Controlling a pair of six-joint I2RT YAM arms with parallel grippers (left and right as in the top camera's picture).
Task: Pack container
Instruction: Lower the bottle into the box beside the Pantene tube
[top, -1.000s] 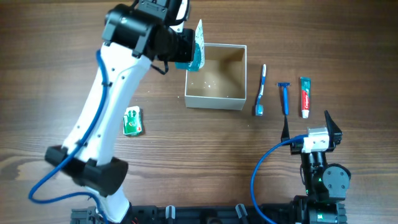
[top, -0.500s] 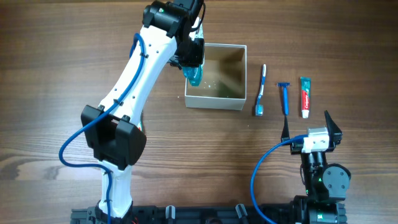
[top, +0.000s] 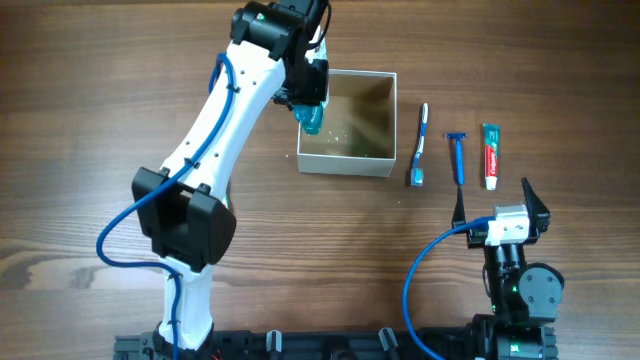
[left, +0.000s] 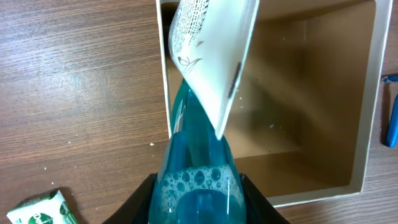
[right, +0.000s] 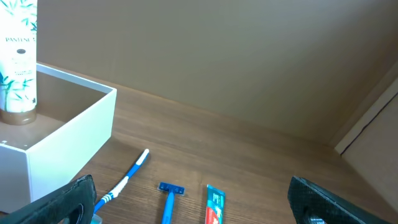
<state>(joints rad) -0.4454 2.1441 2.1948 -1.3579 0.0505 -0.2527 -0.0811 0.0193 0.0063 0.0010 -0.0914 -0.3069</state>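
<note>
- Overhead: left gripper (top: 308, 92) is clamped on the teal bottle (top: 312, 120), which sits right over the left wall of the container (top: 345, 163).
  - The tan interior lies to the right of the jaws. My read of the next move is a short shift right, then lower.
  - The left arm is far nearer. The right gripper (top: 497, 205) is spread wide, holds nothing, and is well apart from the container.
  - Count in a row to the right of the container: 1 toothbrush (top: 420, 145), 1 razor (top: 457, 157), 1 toothpaste tube (top: 490, 155).
- Left wrist: the bottle's long axis runs away from the fingers and tilts across the left rim, with its white-labelled end over the interior.
  - 1 green sachet (left: 43, 210) lies outside the container, on its left.
  - Container count is 1, bottle count is 1.
- Right wrist: the bottle's lower end is at rim height. I cannot tell whether it is inside the wall.
</note>
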